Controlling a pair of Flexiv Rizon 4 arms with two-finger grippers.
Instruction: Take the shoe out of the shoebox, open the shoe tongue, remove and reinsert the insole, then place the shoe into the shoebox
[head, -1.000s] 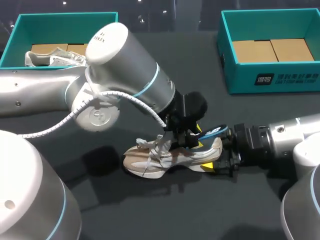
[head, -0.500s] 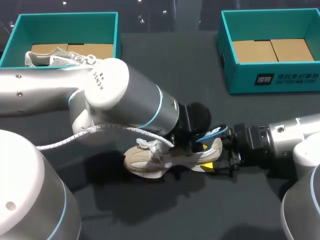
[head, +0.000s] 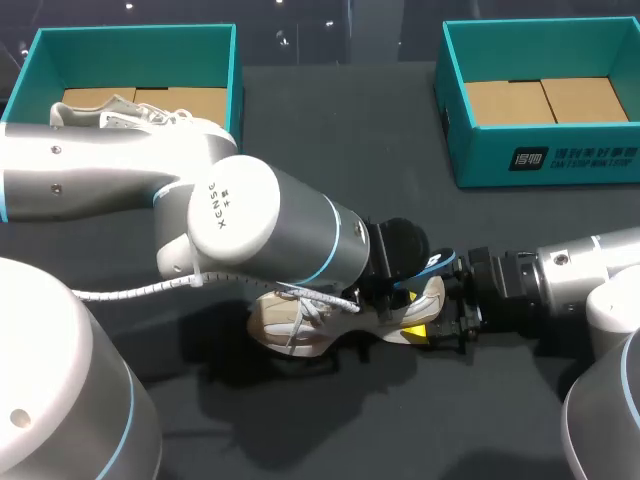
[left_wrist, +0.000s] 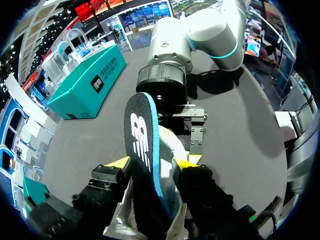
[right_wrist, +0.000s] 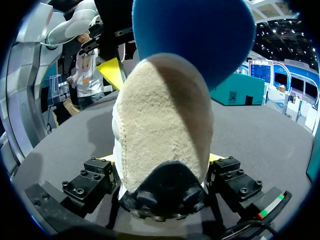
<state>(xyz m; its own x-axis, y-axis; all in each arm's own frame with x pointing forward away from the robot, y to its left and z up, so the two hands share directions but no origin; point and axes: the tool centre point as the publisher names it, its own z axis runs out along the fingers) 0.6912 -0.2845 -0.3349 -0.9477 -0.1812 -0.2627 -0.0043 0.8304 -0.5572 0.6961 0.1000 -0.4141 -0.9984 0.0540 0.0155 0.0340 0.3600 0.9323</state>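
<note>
Your left arm has swung lower; left gripper (left_wrist: 152, 162) pinches the black, blue-edged insole (left_wrist: 142, 145) sticking out of the beige shoe (head: 300, 322), lower centre, heel clamped in your right gripper (right_wrist: 161, 158)

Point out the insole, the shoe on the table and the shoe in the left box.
insole (left_wrist: 142, 150): left wrist view, its dark face.
shoe on the table (right_wrist: 160, 135): right wrist view, its heel.
shoe in the left box (head: 105, 112): head view, its upper.
</note>
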